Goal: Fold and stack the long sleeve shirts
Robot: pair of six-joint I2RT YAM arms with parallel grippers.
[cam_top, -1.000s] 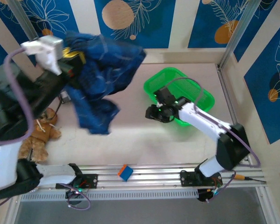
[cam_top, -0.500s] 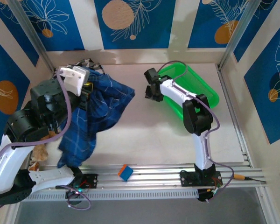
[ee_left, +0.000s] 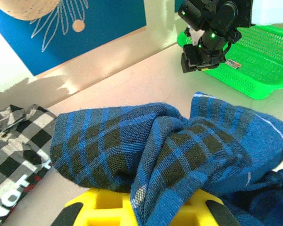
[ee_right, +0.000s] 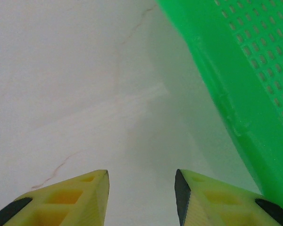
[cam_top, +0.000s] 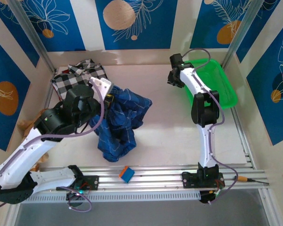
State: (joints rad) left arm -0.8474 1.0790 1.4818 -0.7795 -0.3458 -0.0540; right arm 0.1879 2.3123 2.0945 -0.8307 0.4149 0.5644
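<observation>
Fingers, left gripper: yellow, pressed tight on a bunched fold of the dark blue plaid shirt, which wells up between them at the bottom of the left wrist view.
Fingers, right gripper: parted about halfway, with nothing between them, over bare table.
Dark blue plaid shirt: in the top view a crumpled heap left of centre. Its upper end is gathered at the left gripper, and the rest trails down toward the lower edge of the table.
Black-and-white checked shirt: lies rumpled in the upper left corner of the table, just above the left arm. Part of its white lettering shows at the lower left of the left wrist view.
Green basket: upper right of the table, and the right gripper sits just beside its left rim. Its perforated wall fills the right side of the right wrist view.
Teddy bear: brown scrap at the left edge, mostly hidden by the left arm.
</observation>
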